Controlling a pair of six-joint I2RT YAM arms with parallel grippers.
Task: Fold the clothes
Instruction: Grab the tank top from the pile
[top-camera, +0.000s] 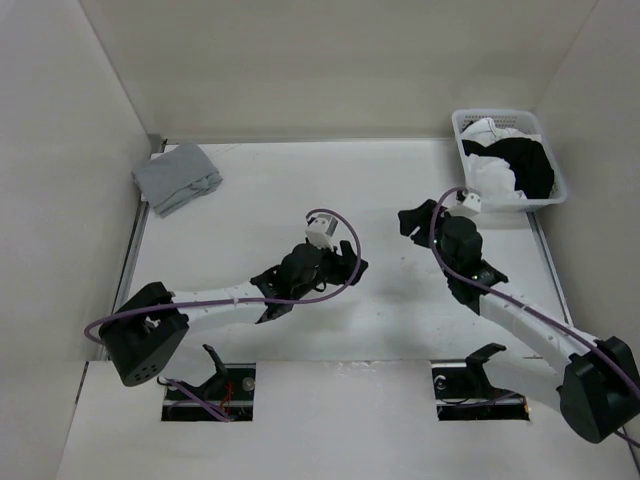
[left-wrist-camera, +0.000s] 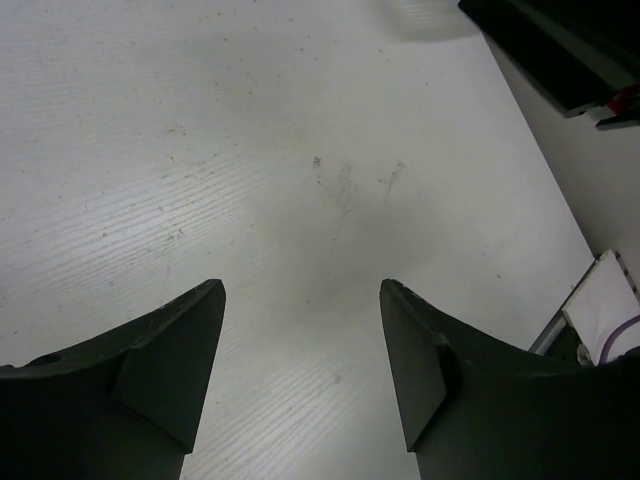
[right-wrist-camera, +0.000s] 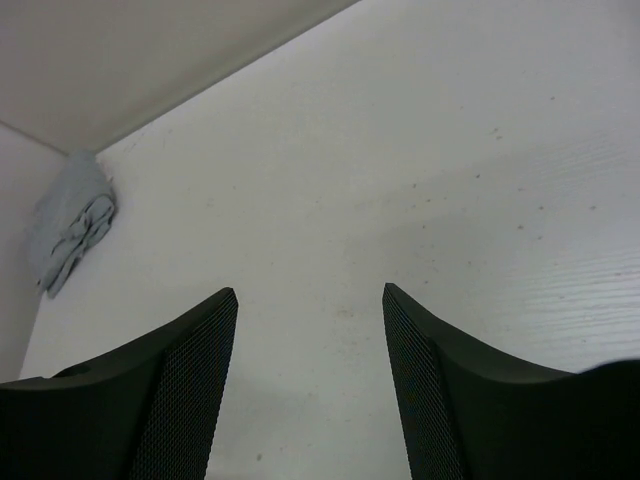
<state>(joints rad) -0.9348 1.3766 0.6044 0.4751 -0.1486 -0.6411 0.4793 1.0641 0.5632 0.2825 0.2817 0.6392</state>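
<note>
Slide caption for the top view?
Left tool and right tool open above the table; grey garment back left, basket of black and white clothes back right.

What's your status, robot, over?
Left end effector open, empty. Right end effector open, empty. White top in basket, not yet folded. Black pile lies against it.

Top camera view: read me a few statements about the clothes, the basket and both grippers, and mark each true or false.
1. The grey folded garment lies in the far left corner of the table. True.
2. The left gripper holds cloth. False: it is open and empty.
3. The basket holds black clothing and white fabric. True.
4. The right gripper is shut. False: it is open above bare table.
5. The basket stands in the near left corner. False: it is in the far right corner.
</note>
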